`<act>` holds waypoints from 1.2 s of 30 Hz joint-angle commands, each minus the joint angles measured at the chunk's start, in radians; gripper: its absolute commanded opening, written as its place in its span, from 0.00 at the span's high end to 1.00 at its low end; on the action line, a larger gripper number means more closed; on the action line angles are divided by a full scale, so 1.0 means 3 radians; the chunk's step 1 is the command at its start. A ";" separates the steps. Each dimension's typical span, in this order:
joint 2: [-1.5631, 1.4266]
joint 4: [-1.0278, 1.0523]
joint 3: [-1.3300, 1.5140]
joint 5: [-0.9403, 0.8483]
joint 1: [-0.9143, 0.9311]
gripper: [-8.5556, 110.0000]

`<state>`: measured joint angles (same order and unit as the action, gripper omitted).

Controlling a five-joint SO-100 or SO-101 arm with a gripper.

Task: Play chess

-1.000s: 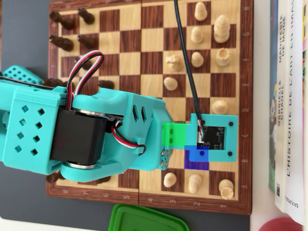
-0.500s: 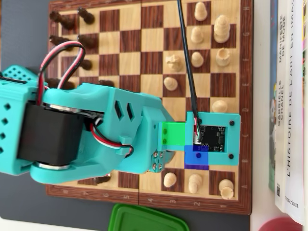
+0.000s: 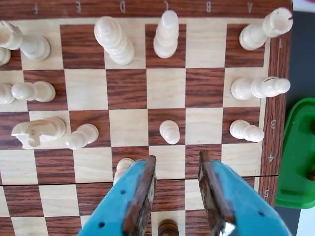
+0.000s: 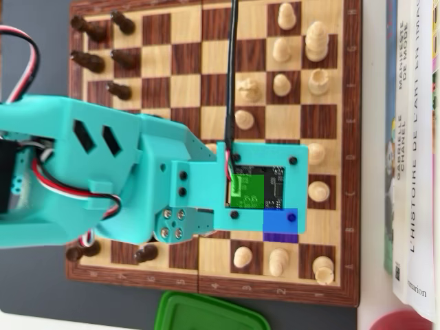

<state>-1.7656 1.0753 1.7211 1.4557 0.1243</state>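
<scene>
A wooden chessboard [image 3: 128, 88] fills the wrist view. My gripper [image 3: 177, 158] is open and empty, its teal jaws with brown pads hovering over the squares of the board's fourth and fifth rows. A white pawn [image 3: 170, 132] stands just beyond the fingertips. Another white pawn [image 3: 123, 167] is partly hidden behind the left finger [image 3: 142, 189]. The top of a dark piece [image 3: 168, 228] shows low between the jaws. A white knight [image 3: 37, 132] lies at the left. In the overhead view the arm [image 4: 103, 179] covers the middle of the board [image 4: 185, 58] and hides the jaws.
White pieces [image 4: 316, 41] stand on the right side in the overhead view and dark pieces [image 4: 96, 60] at the top left. A green lid [image 4: 206, 313] lies off the board's near edge and also shows in the wrist view [image 3: 298, 152]. Books [image 4: 412, 137] lie at the right.
</scene>
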 commanded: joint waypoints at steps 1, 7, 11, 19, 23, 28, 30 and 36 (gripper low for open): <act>-0.0322 -0.0256 0.0189 0.0020 -0.0072 0.81; -0.0869 -0.0654 0.0721 0.0020 -0.0148 0.81; -0.1278 -0.0706 0.0992 0.0020 -0.0199 0.81; -0.1974 -0.1493 0.1815 0.0020 -0.0389 0.81; -0.2311 -0.1764 0.2168 0.0000 -0.0404 0.81; -0.2802 -0.2045 0.2649 -0.0005 -0.0404 0.81; -0.3017 -0.2163 0.2863 0.0010 -0.0409 0.81; -0.3554 -0.2608 0.3421 0.0020 -0.0424 0.81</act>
<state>-2.7765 0.3405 2.7213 1.4557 0.0031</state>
